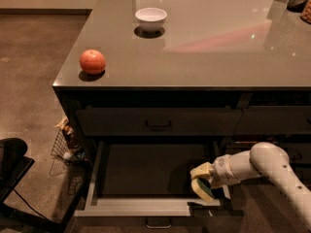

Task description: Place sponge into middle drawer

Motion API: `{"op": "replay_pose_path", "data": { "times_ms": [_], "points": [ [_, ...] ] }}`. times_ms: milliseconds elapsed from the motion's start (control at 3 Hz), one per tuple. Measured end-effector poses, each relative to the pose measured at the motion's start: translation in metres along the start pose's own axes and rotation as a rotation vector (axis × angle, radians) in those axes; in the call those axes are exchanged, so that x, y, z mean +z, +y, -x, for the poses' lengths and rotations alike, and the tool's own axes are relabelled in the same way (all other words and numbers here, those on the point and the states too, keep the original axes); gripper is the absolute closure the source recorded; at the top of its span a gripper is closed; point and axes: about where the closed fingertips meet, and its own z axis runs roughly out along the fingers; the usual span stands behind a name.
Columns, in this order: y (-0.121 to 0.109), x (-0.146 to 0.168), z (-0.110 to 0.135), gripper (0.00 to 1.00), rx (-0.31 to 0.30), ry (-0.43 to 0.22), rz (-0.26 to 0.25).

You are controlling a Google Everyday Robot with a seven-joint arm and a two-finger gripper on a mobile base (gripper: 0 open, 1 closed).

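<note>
The middle drawer (141, 207) is pulled open below the counter, with pale grey sides and a dark floor. My gripper (201, 179) reaches in from the right, over the drawer's right front corner. It is starting to open around the sponge (204, 191), whose yellow body and green layer hang just above the drawer floor, inside the rim. My white arm (265, 161) extends off to the right.
An orange-red round fruit (92, 61) sits at the counter's front left corner. A white bowl (150, 18) stands further back. A shut drawer with a black handle (158, 125) is above the open one. A wire basket (68, 144) and a dark base (12, 164) stand at left.
</note>
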Motion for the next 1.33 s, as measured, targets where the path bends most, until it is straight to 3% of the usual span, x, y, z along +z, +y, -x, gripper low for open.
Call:
{"op": "replay_pose_path", "data": {
  "times_ms": [1000,1333],
  "points": [
    [-0.0011,0.0068,-0.0008,0.14,0.001,0.011,-0.001],
    [-0.0013,0.0089,-0.0012,0.00,0.001,0.014,-0.001]
  ]
}}
